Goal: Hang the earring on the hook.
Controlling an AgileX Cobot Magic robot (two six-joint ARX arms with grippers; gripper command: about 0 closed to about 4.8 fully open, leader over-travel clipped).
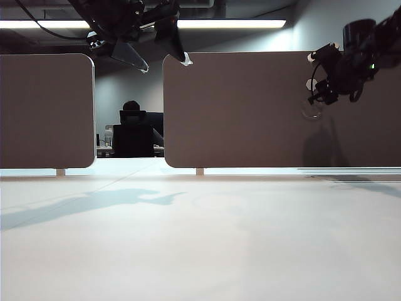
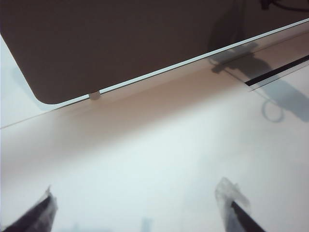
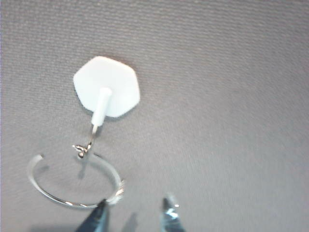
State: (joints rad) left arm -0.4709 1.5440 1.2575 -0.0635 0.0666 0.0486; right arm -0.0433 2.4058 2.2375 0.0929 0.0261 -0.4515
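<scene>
- Right gripper (image 3: 135,215) sits with jaws parted, one fingertip touching the earring (image 3: 72,181), which dangles from the hook (image 3: 107,88) just beyond.
- Left gripper (image 2: 140,208) hangs spread wide over the table (image 2: 159,159).

Silver open hoop earring (image 3: 72,181) hangs from the white hexagonal hook (image 3: 106,87) on the panel.

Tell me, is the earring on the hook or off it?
On: the earring hangs from the hook on the panel; the right gripper stands open beside it.
</scene>
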